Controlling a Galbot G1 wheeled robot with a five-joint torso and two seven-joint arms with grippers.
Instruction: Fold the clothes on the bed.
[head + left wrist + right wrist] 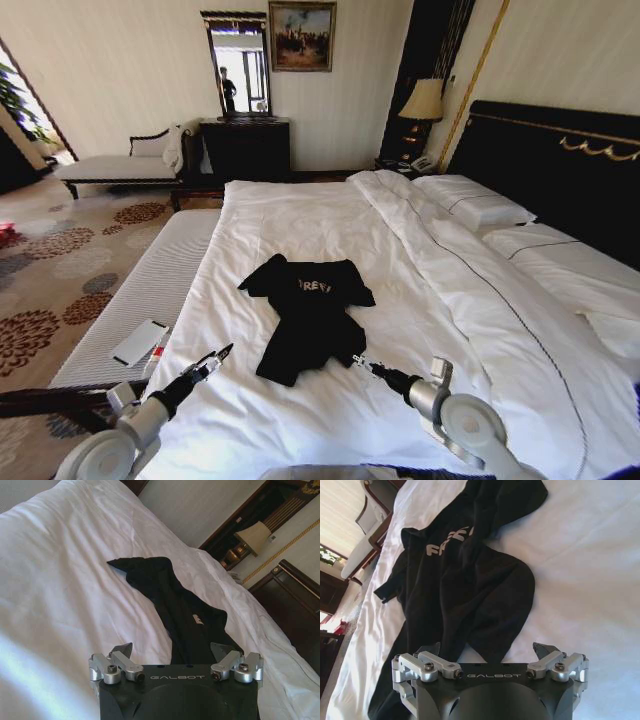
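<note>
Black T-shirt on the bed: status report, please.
Both grippers open: left gripper, right gripper. Black cotton T-shirt crumpled on white bed, unfolded. Nothing in the way.

Hotel-style bedroom: double bed point(330, 230), lamp point(423, 101), chaise lounge point(115, 167).

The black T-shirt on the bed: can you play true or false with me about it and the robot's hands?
1. The T-shirt lies crumpled on the bed. True.
2. The left gripper grips a sleeve. False: it is open, over bare sheet beside the shirt.
3. The right gripper is open near the shirt's lower edge. True.
4. The shirt is folded neatly. False: it is bunched and twisted.
5. The shirt has white letters. True.
</note>
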